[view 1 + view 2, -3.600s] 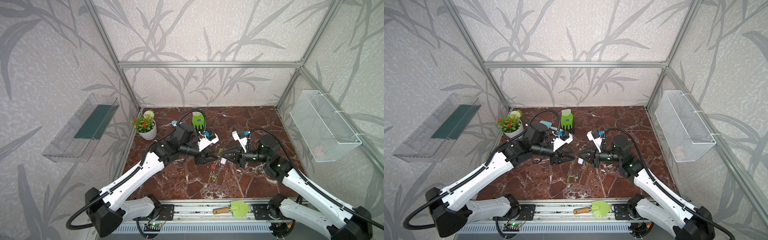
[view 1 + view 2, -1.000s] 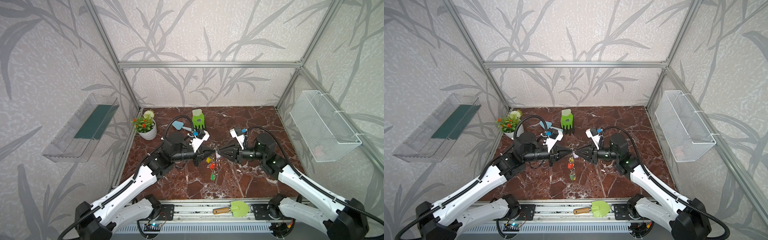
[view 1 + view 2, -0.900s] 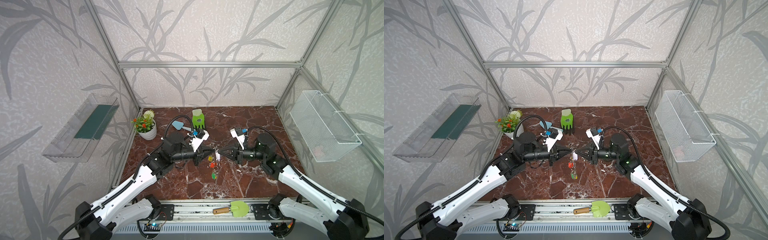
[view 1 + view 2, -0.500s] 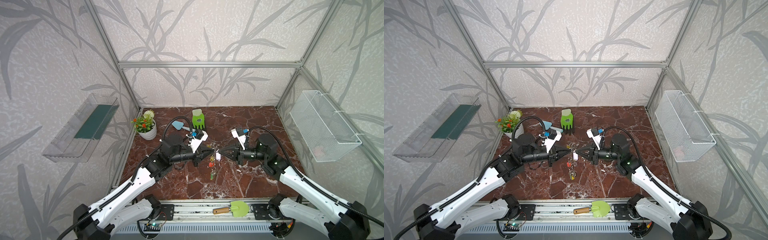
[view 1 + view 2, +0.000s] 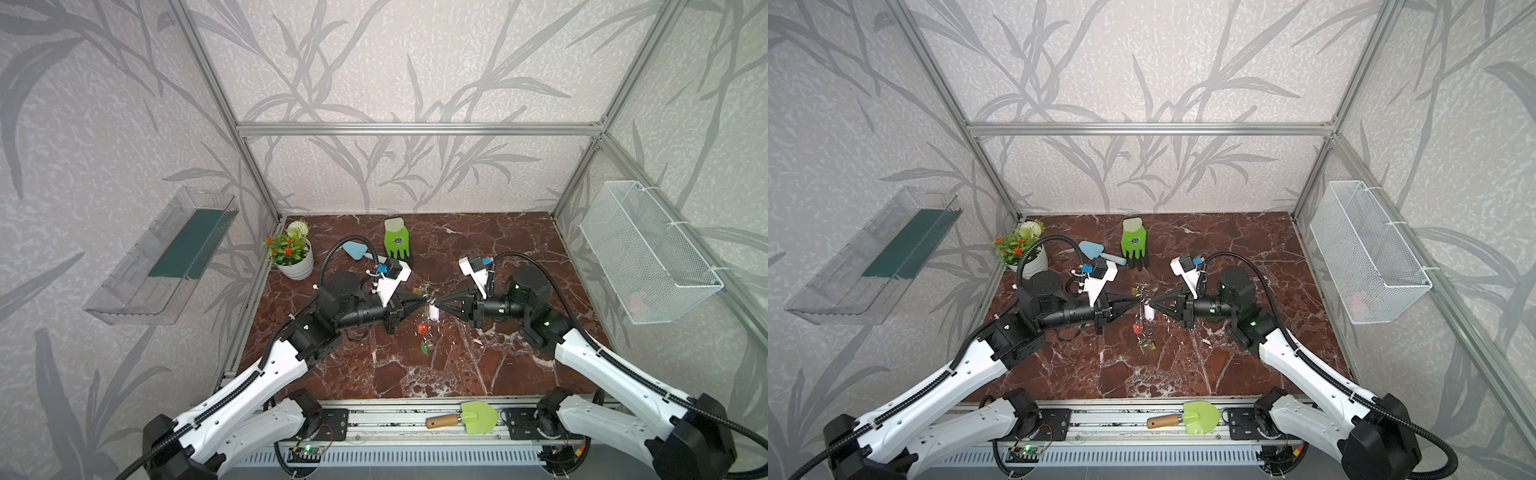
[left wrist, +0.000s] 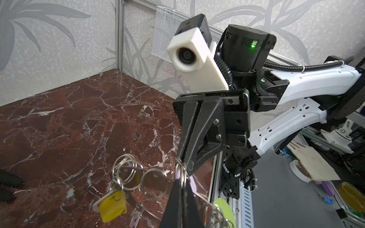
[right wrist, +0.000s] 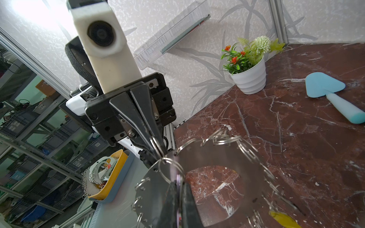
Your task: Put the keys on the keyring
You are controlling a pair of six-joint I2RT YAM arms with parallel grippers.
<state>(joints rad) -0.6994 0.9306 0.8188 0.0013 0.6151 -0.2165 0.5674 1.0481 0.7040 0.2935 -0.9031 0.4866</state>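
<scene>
Above the middle of the marble table, my left gripper (image 5: 424, 298) and right gripper (image 5: 439, 301) meet tip to tip. The grey keyring (image 7: 246, 158) hangs between them, its rim lined with wire loops. The left gripper (image 7: 161, 155) is shut on the loops at that rim. Shut on the lilac key (image 7: 178, 183) is the right gripper (image 7: 178, 194), and the key's split ring reaches to the left gripper's tips (image 6: 180, 178). Yellow (image 6: 112, 203), red (image 5: 422, 329) and green (image 5: 424, 350) keys dangle from the keyring. In a top view the lilac key (image 5: 1147, 311) shows below the tips.
A green glove (image 5: 397, 243) and a blue trowel (image 5: 357, 251) lie at the back, with a white flower pot (image 5: 293, 257) at the back left. A green trowel (image 5: 469, 417) rests on the front rail. A wire basket (image 5: 648, 257) and a clear shelf (image 5: 166, 253) hang on the side walls.
The right gripper has closed the last bit on the lilac key. Both grippers stay tip to tip and have barely moved. Several seconds ago the keys hung at about the same height.
</scene>
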